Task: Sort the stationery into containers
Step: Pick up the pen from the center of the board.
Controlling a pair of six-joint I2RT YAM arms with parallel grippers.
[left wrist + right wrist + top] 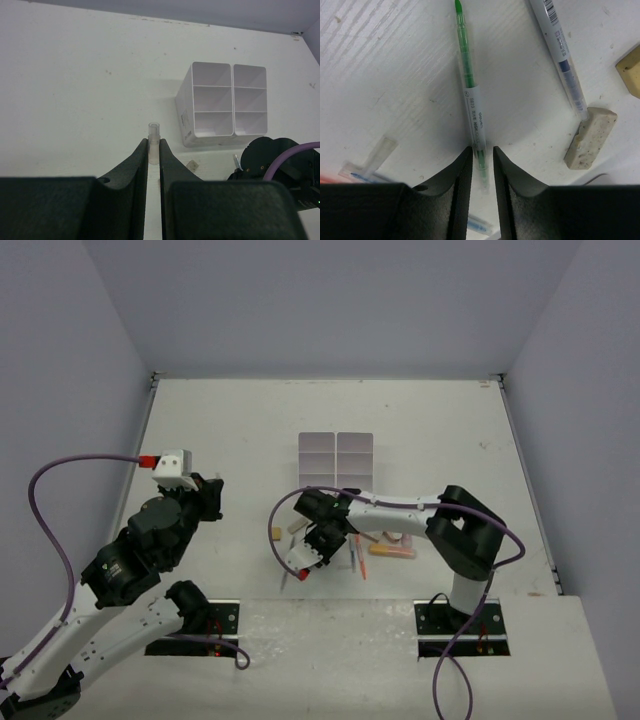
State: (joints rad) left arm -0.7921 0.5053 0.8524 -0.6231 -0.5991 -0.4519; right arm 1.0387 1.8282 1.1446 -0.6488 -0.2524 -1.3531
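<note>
White organizer (pixel 185 115) stands at 12 o'clock of the loose stationery (pixel 390 550). Right gripper (pixel 482 150), its arm folded toward 9 o'clock and wrist pitched down, straddles a green pen (pixel 470 85), apparently for pickup; jaws narrowly apart, clamping indeterminable. Raised left gripper (pixel 154 145) pinches a clear tube (pixel 153 131), with the organizer at 3 o'clock.

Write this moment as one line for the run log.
left pincer: shut on thin translucent item | right pincer: astride green pen on table, grip unclear | organizer: compartments look empty

Green pen (pixel 469 75), clear pen (pixel 153 145), white organizer (pixel 222 102), speckled tan eraser (pixel 590 136)
</note>
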